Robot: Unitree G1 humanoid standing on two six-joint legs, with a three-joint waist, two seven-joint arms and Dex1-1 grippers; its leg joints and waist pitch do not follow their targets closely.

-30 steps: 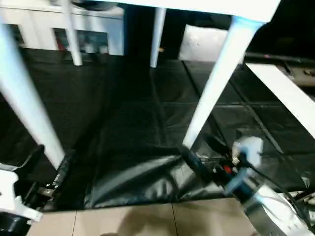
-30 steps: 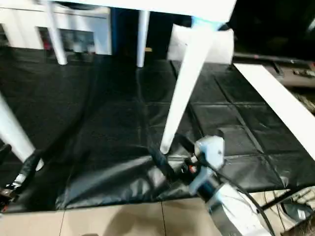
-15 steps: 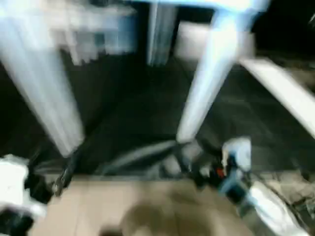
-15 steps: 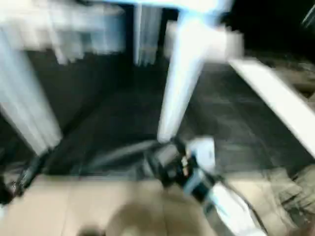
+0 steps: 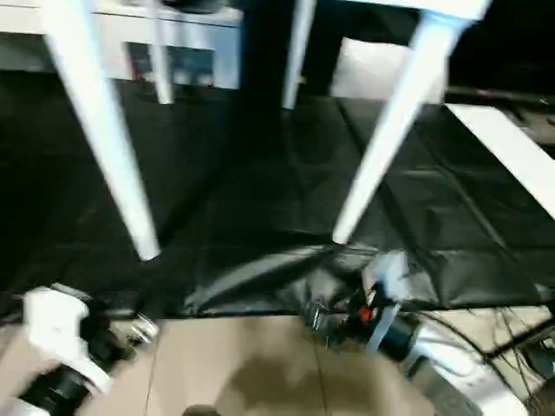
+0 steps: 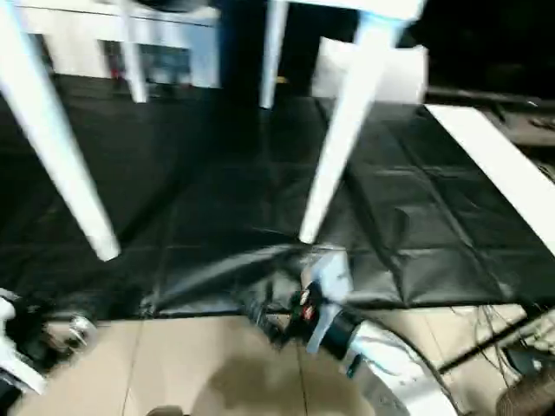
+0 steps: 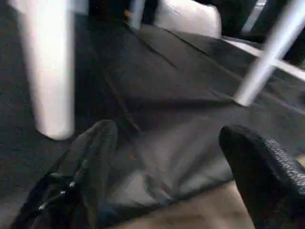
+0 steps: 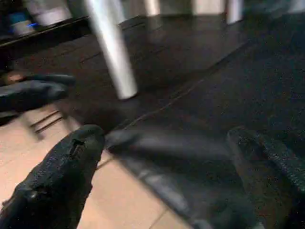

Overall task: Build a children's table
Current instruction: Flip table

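Children's table [image 5: 381,147] standing on black cover [image 5: 260,199], seemingly untouched

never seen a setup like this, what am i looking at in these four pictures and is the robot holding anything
This is a humanoid robot with two arms, seen through its own cameras. Two pictures come from its head, looking down over its arms: the left gripper sits at lower left, the right gripper at lower middle. The other two pictures come from cameras on each wrist, looking out between that gripper's two black fingers. A white children's table stands on its four legs on a black-covered work surface, with tiled floor nearer the robot. A white cabinet stands behind. Both grippers' jaws stand apart and hold nothing.
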